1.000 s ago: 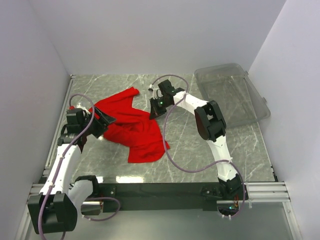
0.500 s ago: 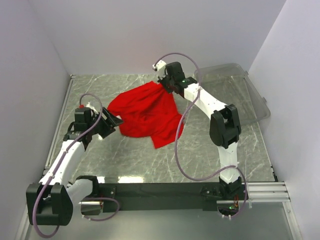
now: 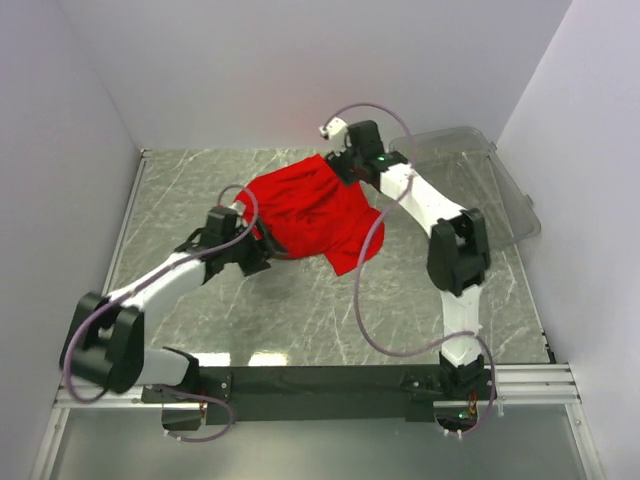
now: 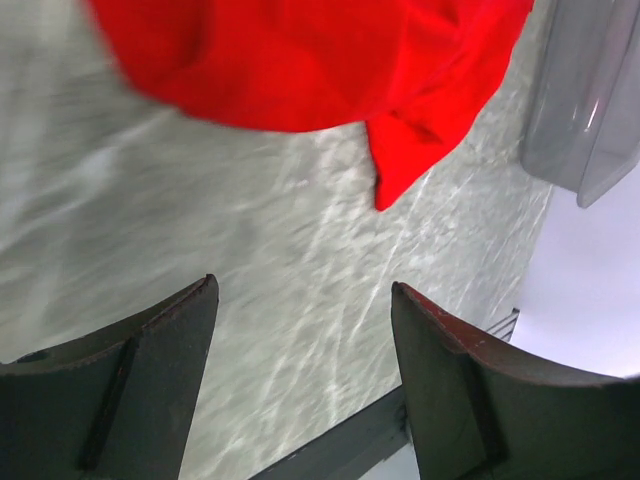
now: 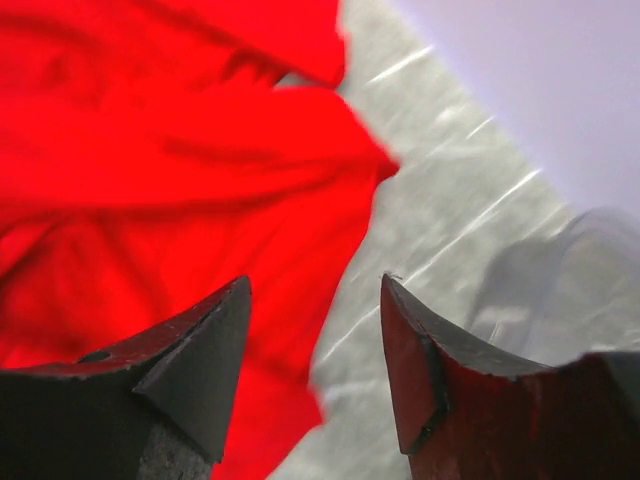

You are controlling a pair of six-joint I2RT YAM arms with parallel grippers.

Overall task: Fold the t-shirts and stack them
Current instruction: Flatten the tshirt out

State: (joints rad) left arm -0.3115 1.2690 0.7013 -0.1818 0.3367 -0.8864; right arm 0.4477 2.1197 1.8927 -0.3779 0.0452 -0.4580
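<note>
Clear plastic bin (image 3: 492, 190) sits far right on marble table (image 3: 300, 312).

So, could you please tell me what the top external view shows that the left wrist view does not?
Only the top external view shows the right gripper, at the far edge of the red t-shirt, and the shirt's whole crumpled outline. Only the left wrist view shows the left gripper up close: its fingers stand apart, with bare table between them and nothing held. Both views show the t-shirt, the clear bin and the table.
</note>
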